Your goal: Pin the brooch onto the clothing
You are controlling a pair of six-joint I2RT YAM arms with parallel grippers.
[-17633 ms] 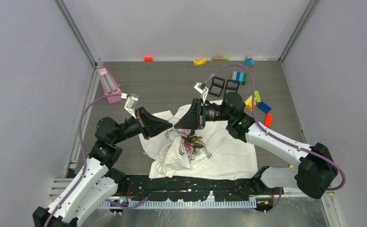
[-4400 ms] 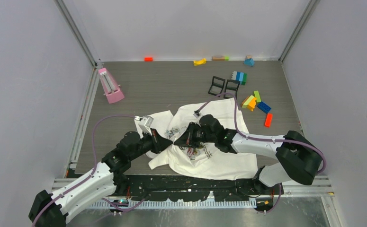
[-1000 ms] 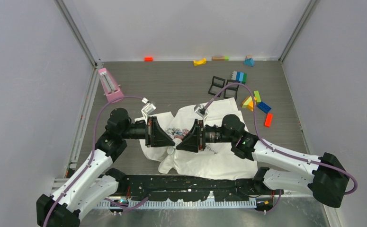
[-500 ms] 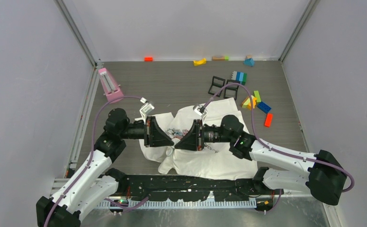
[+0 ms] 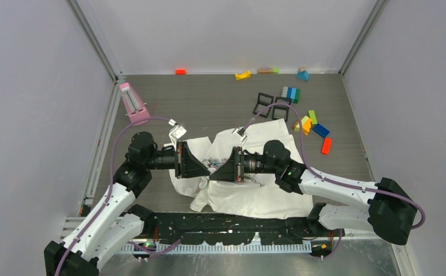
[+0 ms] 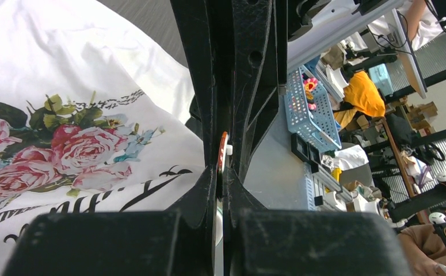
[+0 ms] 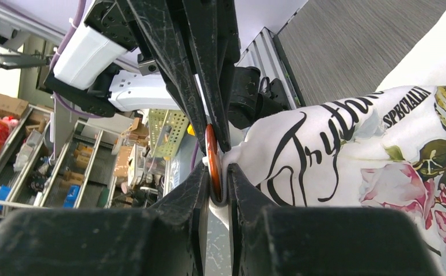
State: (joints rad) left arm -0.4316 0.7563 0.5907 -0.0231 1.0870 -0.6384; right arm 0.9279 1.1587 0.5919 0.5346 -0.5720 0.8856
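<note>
The clothing is a white T-shirt with a rose print and dark lettering, bunched at the table's near middle. Both grippers meet tip to tip just above its left part. The brooch is an orange disc seen edge-on. My right gripper is shut on it together with a fold of the clothing. In the left wrist view the brooch shows as a thin orange sliver at the tips of my left gripper, which is shut on its edge. From above, the left gripper and right gripper hide the brooch.
A pink wedge-shaped object lies at the left edge. Two black frames and several coloured blocks sit behind and to the right of the shirt. More blocks line the back wall.
My right gripper has closed down on the brooch and the cloth fold and moved lower. The left gripper stayed shut and moved lower too.
</note>
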